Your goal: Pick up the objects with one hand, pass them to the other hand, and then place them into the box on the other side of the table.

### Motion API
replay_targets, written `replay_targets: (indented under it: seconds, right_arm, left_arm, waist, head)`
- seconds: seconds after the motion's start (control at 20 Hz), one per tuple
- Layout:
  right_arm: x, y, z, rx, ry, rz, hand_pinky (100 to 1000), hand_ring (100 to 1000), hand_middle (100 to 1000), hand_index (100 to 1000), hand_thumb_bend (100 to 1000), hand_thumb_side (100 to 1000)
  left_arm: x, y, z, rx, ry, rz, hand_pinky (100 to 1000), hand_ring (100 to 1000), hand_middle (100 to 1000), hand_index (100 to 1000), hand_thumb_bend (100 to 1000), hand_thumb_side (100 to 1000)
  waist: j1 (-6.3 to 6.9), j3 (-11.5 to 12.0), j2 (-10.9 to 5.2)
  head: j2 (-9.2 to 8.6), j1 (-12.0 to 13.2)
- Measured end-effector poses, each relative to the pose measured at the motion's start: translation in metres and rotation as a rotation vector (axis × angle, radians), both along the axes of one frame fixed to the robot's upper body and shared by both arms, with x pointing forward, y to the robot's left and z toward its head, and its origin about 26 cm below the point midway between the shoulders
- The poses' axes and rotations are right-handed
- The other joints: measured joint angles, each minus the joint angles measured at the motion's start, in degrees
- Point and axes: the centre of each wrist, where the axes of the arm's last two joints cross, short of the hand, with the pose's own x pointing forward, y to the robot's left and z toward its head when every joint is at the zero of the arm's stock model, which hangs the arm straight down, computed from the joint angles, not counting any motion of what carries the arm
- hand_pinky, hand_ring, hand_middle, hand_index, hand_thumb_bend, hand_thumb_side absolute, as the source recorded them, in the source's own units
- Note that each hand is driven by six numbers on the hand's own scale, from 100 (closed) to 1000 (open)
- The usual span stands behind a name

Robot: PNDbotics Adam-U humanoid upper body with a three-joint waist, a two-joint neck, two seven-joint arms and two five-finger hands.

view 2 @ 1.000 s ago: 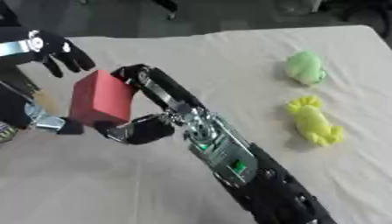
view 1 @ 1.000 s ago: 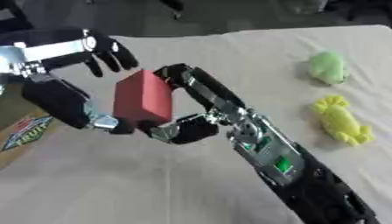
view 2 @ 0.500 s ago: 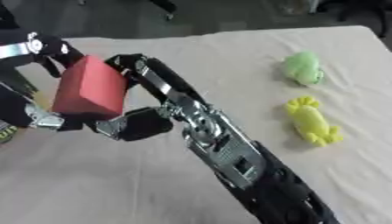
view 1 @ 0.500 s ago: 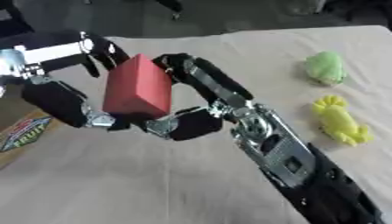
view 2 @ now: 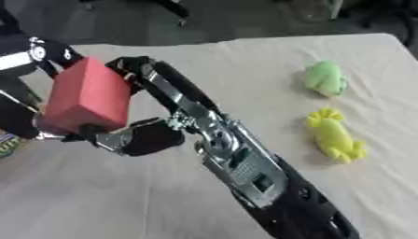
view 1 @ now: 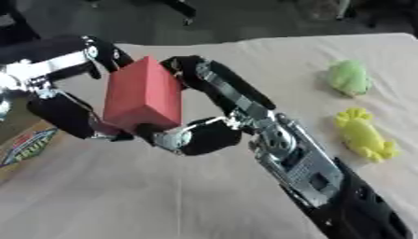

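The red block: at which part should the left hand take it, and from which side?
Probably the red block by its broad left face and top end, from the left. The right hand pinches it from the right, a finger at the upper edge and the thumb at the bottom. The left hand already brackets the free side.
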Motion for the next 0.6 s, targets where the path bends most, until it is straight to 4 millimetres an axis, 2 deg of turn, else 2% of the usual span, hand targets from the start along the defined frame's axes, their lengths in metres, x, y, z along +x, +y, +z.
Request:
replay_targets:
  seconds: [0.15, 0.25, 0.6]
  right_arm:
    - [0.0, 0.0, 0.0, -0.002, 0.0, 0.0, 733, 522, 470, 565, 100, 155]
    - [0.0, 0.0, 0.0, -0.003, -0.001, 0.002, 733, 522, 470, 565, 100, 155]
    - [0.0, 0.0, 0.0, 0.003, -0.021, 0.0, 732, 522, 470, 564, 100, 149]
  left_arm:
    - [-0.004, -0.002, 0.001, -0.033, -0.022, -0.011, 681, 754, 668, 805, 670, 254]
    - [-0.007, -0.002, 0.001, -0.057, -0.033, -0.017, 675, 749, 661, 803, 650, 237]
    - [-0.013, 0.003, -0.001, -0.095, -0.002, -0.022, 697, 766, 688, 820, 696, 275]
  waist:
    - [-0.12, 0.0, 0.23]
    - [-0.1, 0.0, 0.24]
    - [-0.09, 0.0, 0.34]
  head:
    - [-0.03, 0.1]
    - [-0.04, 0.2]
    - [-0.04, 0.3]
